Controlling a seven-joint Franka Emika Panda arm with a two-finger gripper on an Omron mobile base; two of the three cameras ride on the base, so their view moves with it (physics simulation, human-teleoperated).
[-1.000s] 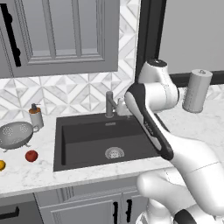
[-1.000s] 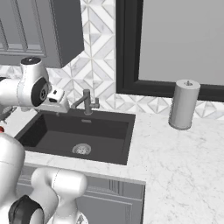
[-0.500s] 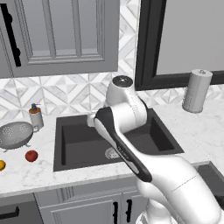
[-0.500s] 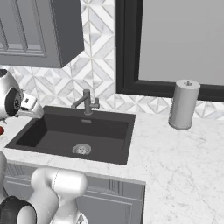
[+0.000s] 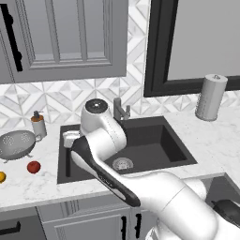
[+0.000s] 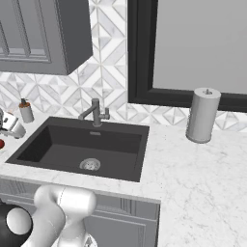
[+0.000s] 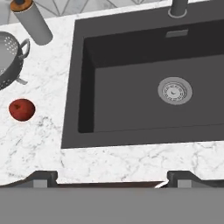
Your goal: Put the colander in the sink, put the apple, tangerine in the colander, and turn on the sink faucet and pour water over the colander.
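The grey holed colander (image 5: 18,144) stands on the counter left of the sink (image 5: 173,147), beside it in the hand view too (image 7: 8,61). In front of it lie the red apple (image 5: 33,167) (image 7: 22,109) and, at the counter's left end, the orange-yellow tangerine (image 5: 1,176). The sink faucet (image 5: 120,110) (image 6: 95,112) stands behind the basin, spout over it. My gripper (image 5: 70,139) (image 7: 111,179) hovers above the sink's left front rim, open and holding nothing, its fingertips (image 7: 41,177) wide apart. The basin (image 7: 131,74) is empty down to its silver drain (image 7: 175,91).
A soap dispenser (image 5: 38,124) (image 7: 33,19) stands by the wall just right of the colander. A paper towel roll (image 6: 202,115) stands on the right counter. Wall cabinets hang above the left counter. My arm arches over the basin's left half.
The arm has swung left, from near the faucet to above the sink's left rim. The gripper stayed open. Nothing on the counter moved.
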